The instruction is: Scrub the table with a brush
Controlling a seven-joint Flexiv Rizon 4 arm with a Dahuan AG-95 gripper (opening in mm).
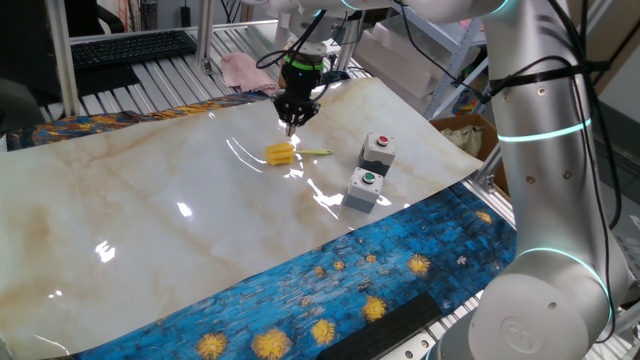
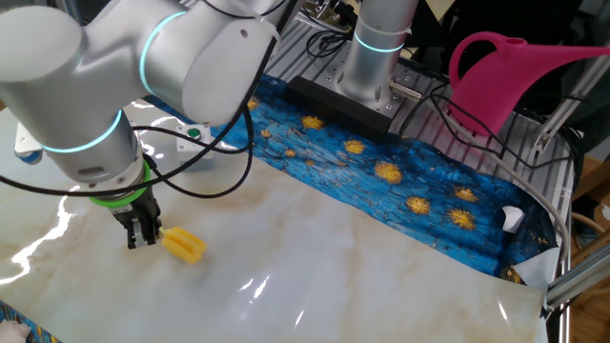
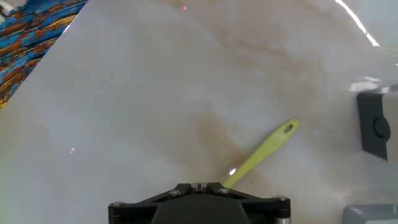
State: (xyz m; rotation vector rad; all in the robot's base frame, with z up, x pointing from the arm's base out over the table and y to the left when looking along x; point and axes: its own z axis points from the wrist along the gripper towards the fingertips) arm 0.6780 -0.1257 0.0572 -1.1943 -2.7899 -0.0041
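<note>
One brush [image 1: 282, 153] lies flat on the table [image 1: 150, 220]. Its yellow head sits just beside the gripper [image 1: 291, 125], on the near side in one fixed view; the handle runs off toward the two button boxes [image 1: 370, 172]. Gripper points down, jaws fully closed, empty. Judged: it must reopen and straddle the brush across its long axis.

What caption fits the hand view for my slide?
Yellow-green brush handle lying on the cream marble table, with a grey button box at the right edge.
</note>
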